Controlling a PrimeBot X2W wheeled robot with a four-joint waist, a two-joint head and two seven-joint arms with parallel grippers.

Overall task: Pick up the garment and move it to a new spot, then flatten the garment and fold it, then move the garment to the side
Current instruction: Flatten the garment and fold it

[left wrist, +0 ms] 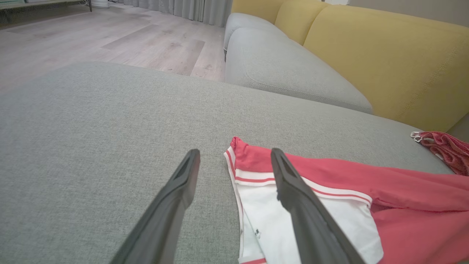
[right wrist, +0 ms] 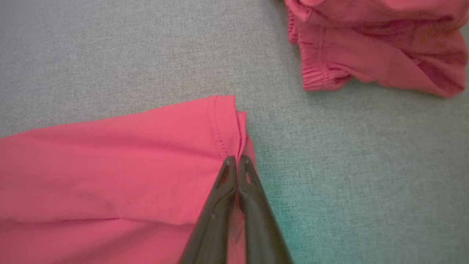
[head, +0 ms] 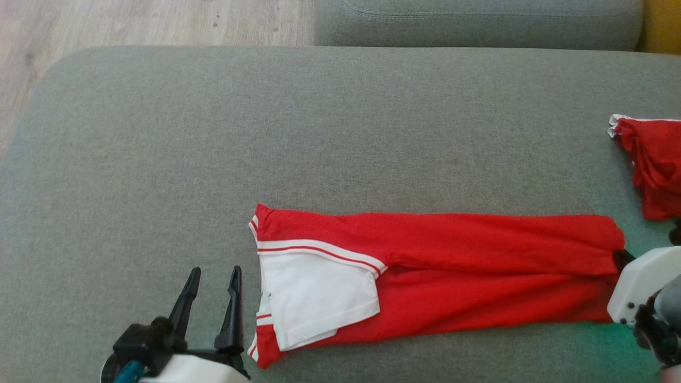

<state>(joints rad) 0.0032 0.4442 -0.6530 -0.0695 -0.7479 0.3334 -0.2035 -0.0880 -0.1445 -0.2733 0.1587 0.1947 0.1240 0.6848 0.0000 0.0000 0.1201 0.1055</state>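
So the garment (head: 479, 266) looks like a red tee with a white sleeve and red-and-white striped trim, folded lengthwise into a long narrow strip. It's lying flat on the grey cushion (head: 266, 133), running left to right along the near side. The white sleeve sits on top at the left end and the stitched hem's at the right end, with a few soft creases.

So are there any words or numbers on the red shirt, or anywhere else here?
No words or numbers can be read anywhere.
A small dark mark on the white part of the flat red cloth garment with a white sleeve: too small to read.
The crumpled red cloth heap, the grey fabric cushion and the yellow sofa back: no text.
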